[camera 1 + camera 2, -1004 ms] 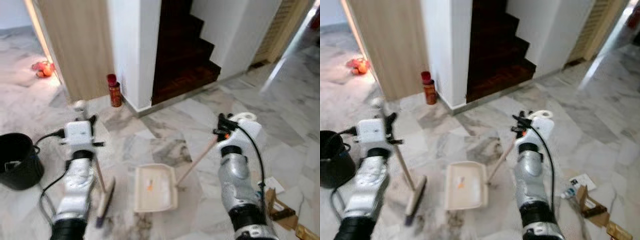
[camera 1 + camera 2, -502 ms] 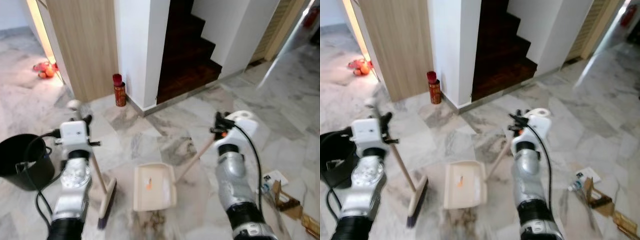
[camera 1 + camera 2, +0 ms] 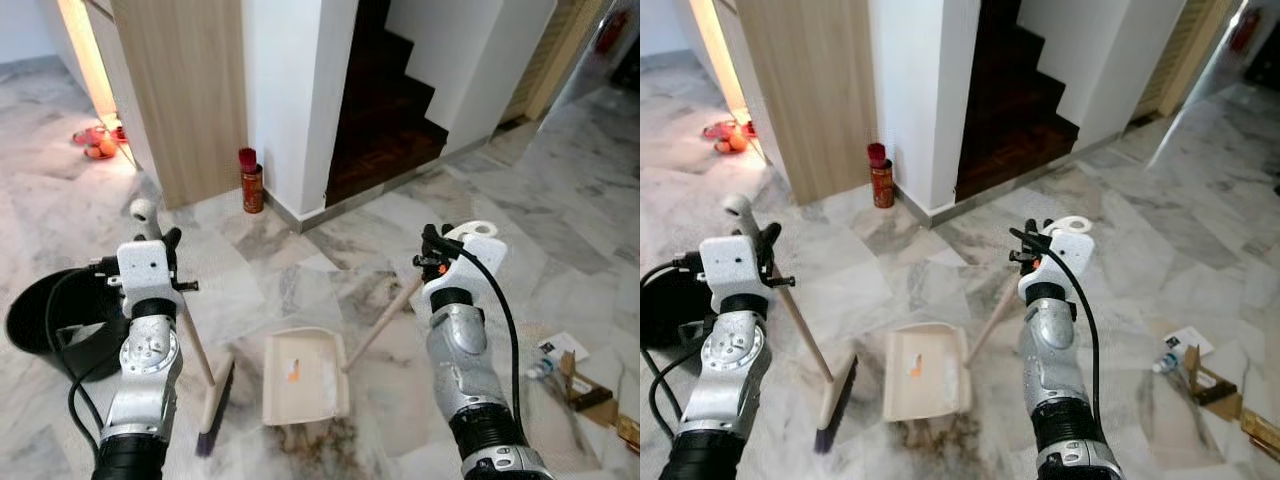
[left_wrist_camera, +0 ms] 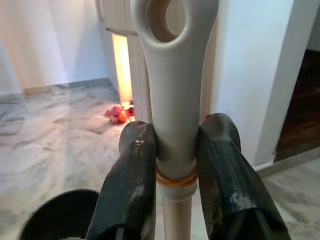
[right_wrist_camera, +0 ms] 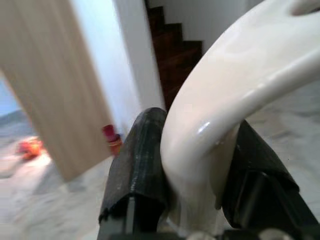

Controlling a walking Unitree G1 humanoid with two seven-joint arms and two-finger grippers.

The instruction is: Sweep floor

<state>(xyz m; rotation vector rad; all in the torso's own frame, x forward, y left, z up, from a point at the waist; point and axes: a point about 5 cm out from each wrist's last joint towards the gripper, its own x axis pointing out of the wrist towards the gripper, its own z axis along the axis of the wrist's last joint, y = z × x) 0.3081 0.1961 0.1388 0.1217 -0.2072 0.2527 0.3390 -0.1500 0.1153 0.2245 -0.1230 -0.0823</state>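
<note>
A broom [image 3: 213, 395] with a wooden stick and a cream handle top stands on the marble floor at my left; its bristle head rests beside the dustpan. My left gripper [image 4: 175, 165] is shut on the broom handle [image 4: 174, 100] just below its eyelet. A cream dustpan [image 3: 305, 376] lies flat on the floor ahead, with a small orange scrap in its tray and brown marbling of the floor at its near lip. Its long wooden stick [image 3: 385, 318] rises to my right gripper [image 5: 200, 160], which is shut on the dustpan's looped cream handle [image 5: 235, 90].
A black bucket [image 3: 50, 320] sits on the floor at far left. A red can [image 3: 251, 181] stands against the white wall corner [image 3: 300, 110], with a dark staircase [image 3: 385, 100] behind. Cardboard scraps and a small bottle [image 3: 575, 370] lie at right.
The view has shifted slightly, so wall and can sit a little further right in frame. Both grippers keep their holds; broom and dustpan stay in about the same places.
</note>
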